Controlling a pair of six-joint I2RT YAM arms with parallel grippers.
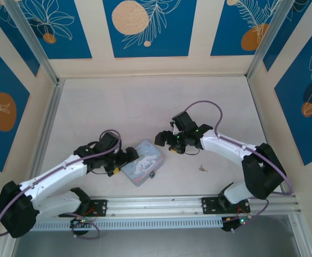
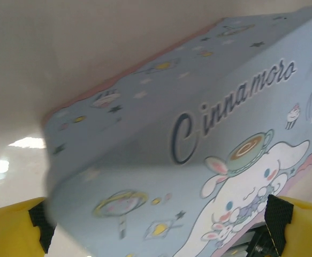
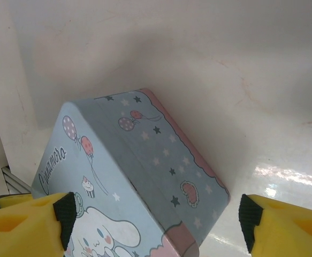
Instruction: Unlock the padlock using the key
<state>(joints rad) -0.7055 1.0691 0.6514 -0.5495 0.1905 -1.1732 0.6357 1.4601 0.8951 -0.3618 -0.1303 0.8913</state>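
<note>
A tiny dark padlock (image 1: 153, 175) hangs at the near right edge of the pale blue cartoon-printed box (image 1: 142, 162). The key (image 1: 203, 168), a thin brownish sliver, lies alone on the table to the right of the box. My left gripper (image 1: 130, 157) is at the box's left side. In the left wrist view it (image 2: 158, 225) stands wide open with the box (image 2: 188, 160) spanning the gap between its yellow fingers (image 2: 16, 227); whether the pads touch it I cannot tell. My right gripper (image 1: 165, 140) hovers open over the box's far right corner (image 3: 156, 176).
Aluminium rails (image 1: 156, 206) run along the near edge, and posts frame the side walls (image 1: 46, 134). Purple cables loop over both arms. Bare pale tabletop (image 1: 145, 101) stretches behind the box.
</note>
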